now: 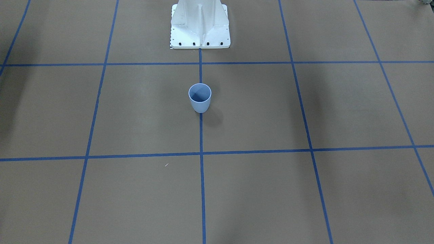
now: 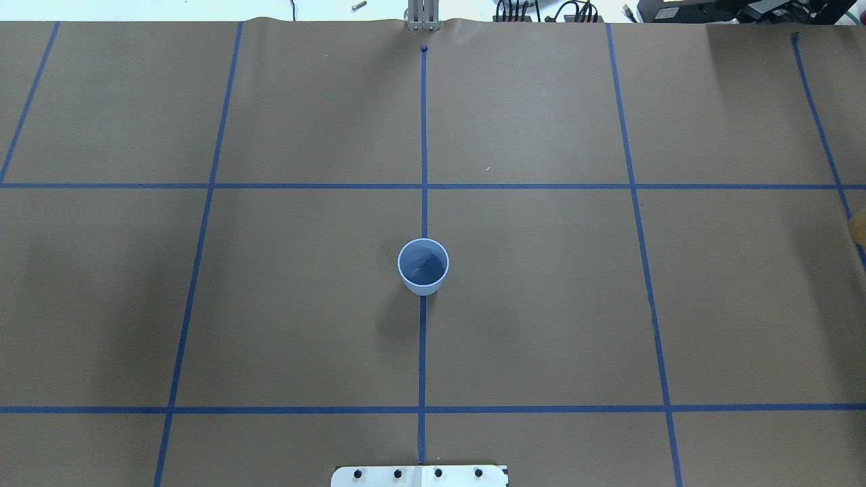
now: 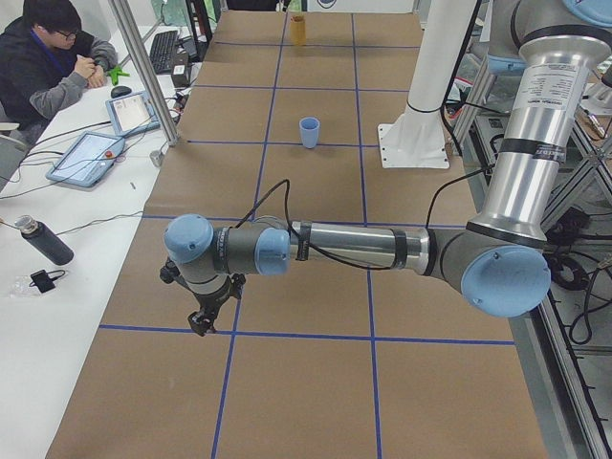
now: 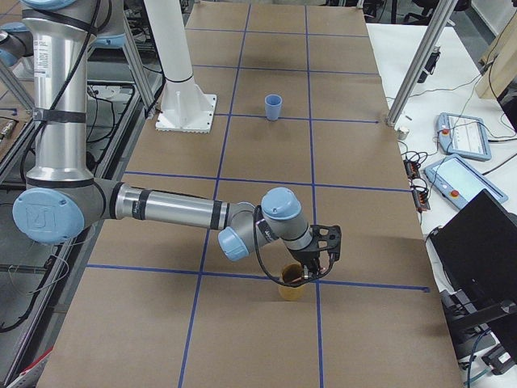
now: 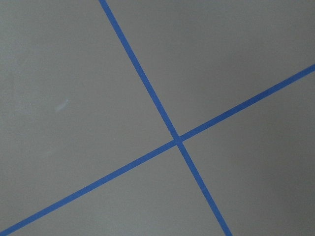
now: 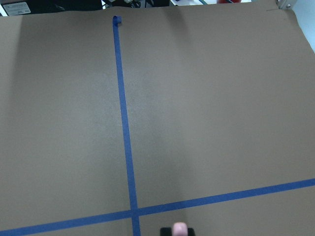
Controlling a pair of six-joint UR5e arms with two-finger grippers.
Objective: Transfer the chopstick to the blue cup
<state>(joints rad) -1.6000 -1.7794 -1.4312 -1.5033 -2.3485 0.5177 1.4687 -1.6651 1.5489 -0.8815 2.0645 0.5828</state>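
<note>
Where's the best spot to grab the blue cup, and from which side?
Take the blue cup by its rim from straight above, one finger inside, one outside. It stands upright, mouth open and empty, and its tapered wall could slip in a side grip.

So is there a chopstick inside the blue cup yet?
No, the overhead view looks straight down into the blue cup, and only its bare inside shows.

text check | I could read no words, numbers or brands | white label (image 6: 15, 7) past the table's (image 6: 206, 98) far edge: print too small
</note>
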